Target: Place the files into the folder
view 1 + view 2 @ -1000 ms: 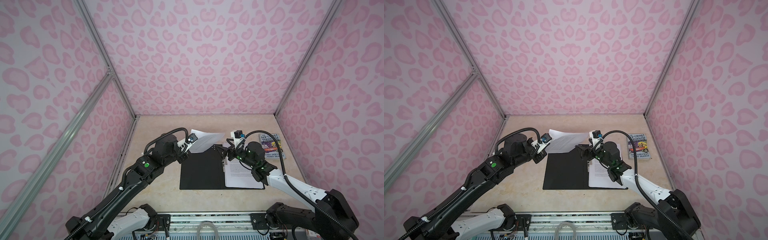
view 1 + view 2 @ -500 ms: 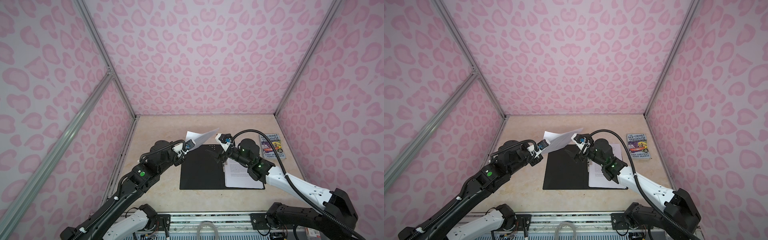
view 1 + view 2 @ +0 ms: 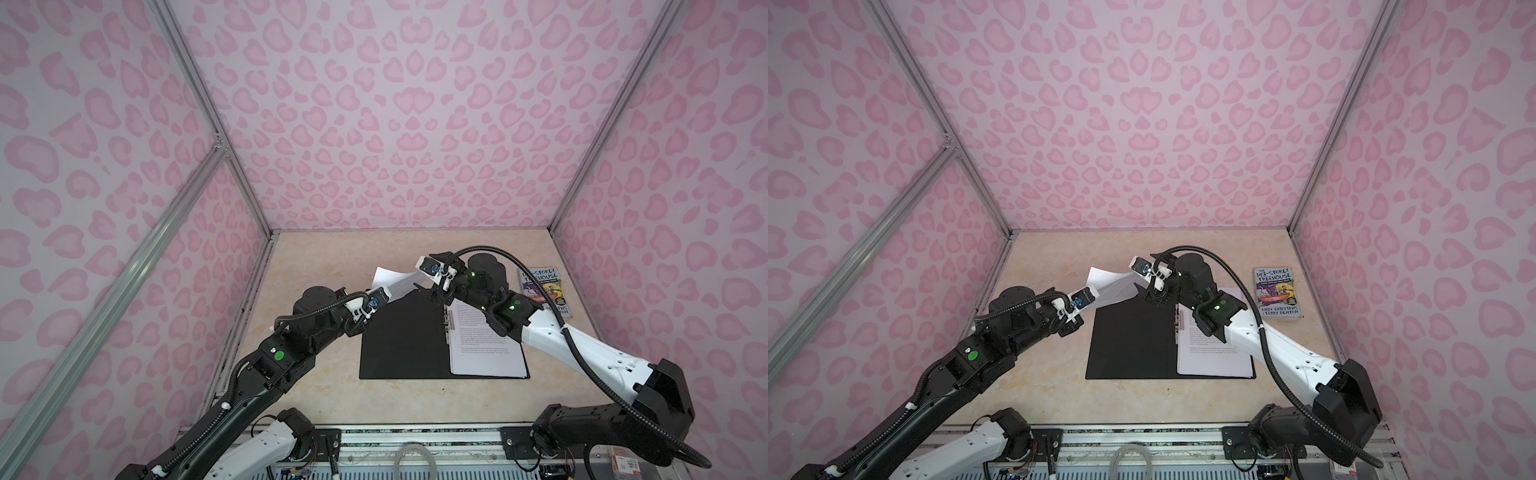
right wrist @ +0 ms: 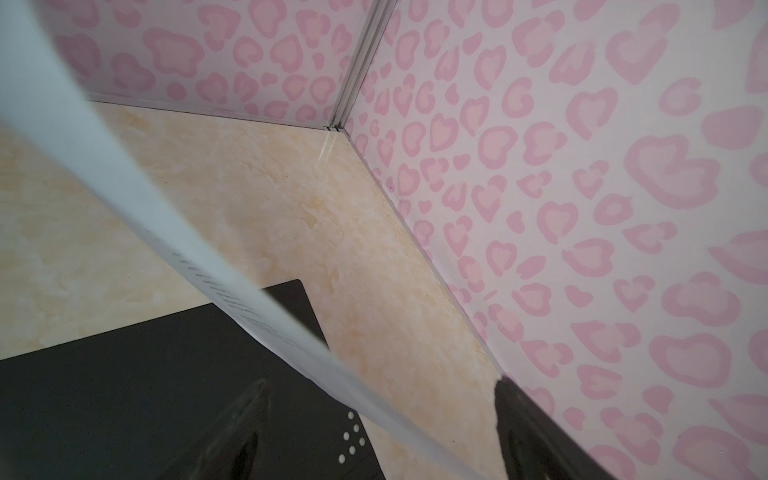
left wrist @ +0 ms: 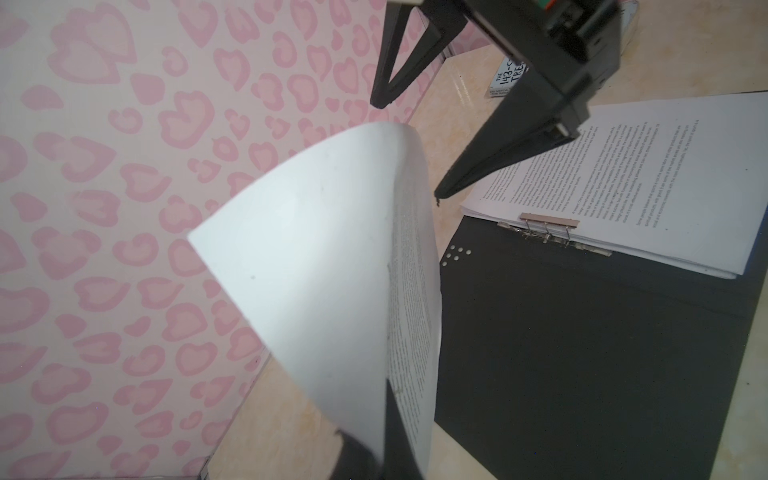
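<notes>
Pink heart-spotted walls (image 3: 415, 124) close in a pale marbled surface (image 3: 316, 257). The folder (image 3: 399, 336) (image 3: 1129, 340) lies open and flat on it, black inside up, in both top views.

On the folder's right half rests a stack of printed files (image 3: 486, 349) (image 3: 1214, 359), its inner edge against the spine. The folder's left half is bare.

One more sheet (image 3: 395, 282) (image 3: 1111, 286) is off the surface, held curled in the air above the folder's far left corner. In the left wrist view it bows into a cone (image 5: 324, 257), blank side out, with lines of print showing on the inner face.

A paperback book (image 3: 544, 291) (image 3: 1277, 291) lies flat beyond the folder's right edge, near its far right corner and apart from it.

The left claw (image 5: 374, 440) is closed on a corner of the raised sheet, on the folder's left side. The right claw (image 4: 380, 382) is above the folder's far edge with its jaws wide apart. The sheet's free edge (image 4: 83, 137) runs through the gap between its fingers (image 4: 245, 419), and neither finger presses it.

The metal clip (image 5: 548, 232) sits on the folder's spine at the stack's edge.
</notes>
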